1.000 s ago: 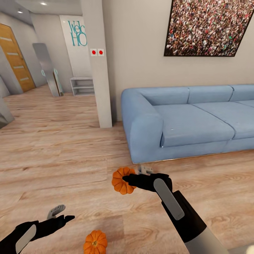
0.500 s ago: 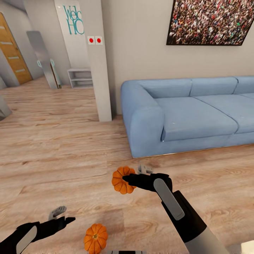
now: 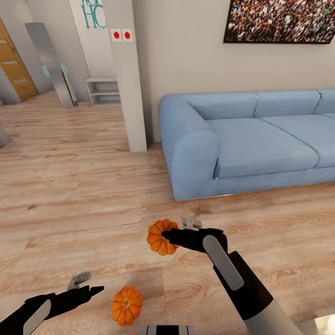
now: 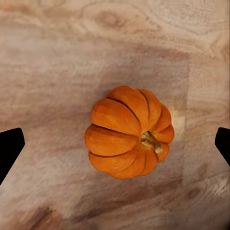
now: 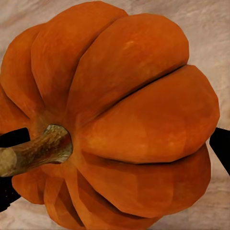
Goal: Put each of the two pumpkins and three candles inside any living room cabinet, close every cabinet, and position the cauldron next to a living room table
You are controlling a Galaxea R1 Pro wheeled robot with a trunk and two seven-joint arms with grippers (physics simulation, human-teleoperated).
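- You are in the pumpkin-collecting step: your right gripper (image 3: pixel 168 236) is clamped on one pumpkin (image 3: pixel 160 237), carried above the wooden floor (image 3: pixel 83 195) in front of the blue sofa (image 3: pixel 242 144).
- The right wrist view shows that carried pumpkin close up, stem (image 5: pixel 33 152) to one side, with dark finger edges at either flank.
- The second pumpkin (image 3: pixel 126 305) sits on the floor nearer to you than the sofa, just beside your left gripper (image 3: pixel 88 284).
- The left gripper is spread wide and holds nothing; its wrist view looks straight down on the floor pumpkin (image 4: pixel 129 132), centred between the finger tips and well clear of both.
- Next, I judge, you need to lower the left gripper over that pumpkin, close on its ribbed sides, then go looking for the cabinet.
- A white pillar (image 3: pixel 128 74) stands off the sofa's arm; beyond it are a low white shelf unit (image 3: pixel 103 91) and a wooden door (image 3: pixel 14 65).
- The open floor left of the pillar seems free for driving.
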